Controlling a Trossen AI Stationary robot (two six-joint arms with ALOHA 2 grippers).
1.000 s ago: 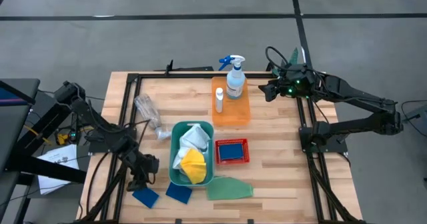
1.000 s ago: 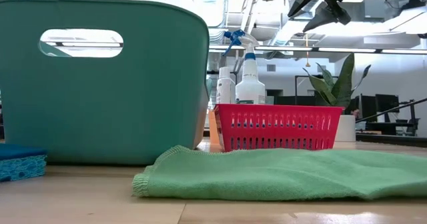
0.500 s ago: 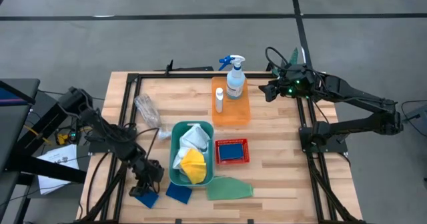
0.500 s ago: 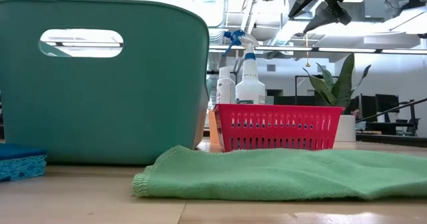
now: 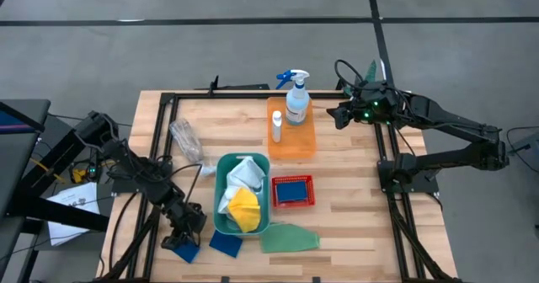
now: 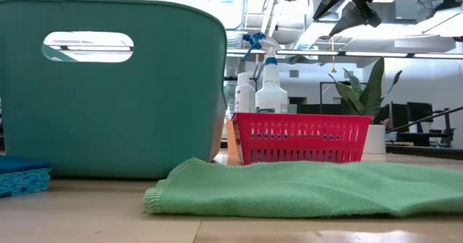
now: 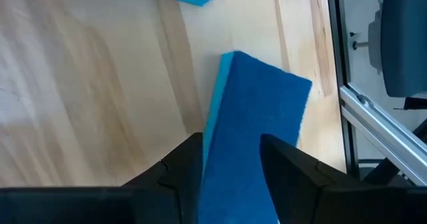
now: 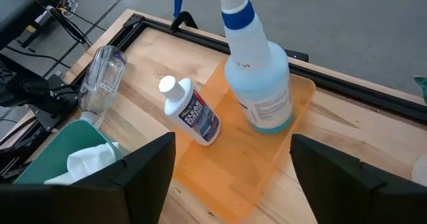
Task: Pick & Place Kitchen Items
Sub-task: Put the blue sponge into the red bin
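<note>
Two blue sponges lie flat near the table's front left: one (image 5: 187,251) under my left gripper (image 5: 180,235), the other (image 5: 226,243) beside it. In the left wrist view my open fingers stand over the near end of the sponge (image 7: 260,111). A green cloth (image 5: 289,238) lies flat at the front. White and yellow cloths (image 5: 240,194) fill the teal bin (image 5: 221,167). A third blue sponge (image 5: 292,190) lies in the red basket. The spray bottle (image 8: 260,84) and small white bottle (image 8: 193,114) stand on the orange tray (image 8: 267,164), to the left of my raised, open right gripper (image 5: 340,113). My left gripper points steeply down over the sponge's near end (image 7: 230,177), the fingers lying along its length. One finger (image 7: 183,167) stands at its pale long side, and the other (image 7: 287,167) covers its top. Whether either touches it, I cannot tell. The sponge rests on the table.
A clear plastic bottle (image 5: 187,141) lies on its side at the left, behind the bin. A black frame rail (image 7: 373,117) runs along the table's left edge, close to the sponge. A potted plant (image 6: 365,91) stands at the far right corner.
My left gripper has gone down and toward the table's near edge, rolling at the wrist, and now covers part of the left blue sponge. The sponge has stayed in place.
</note>
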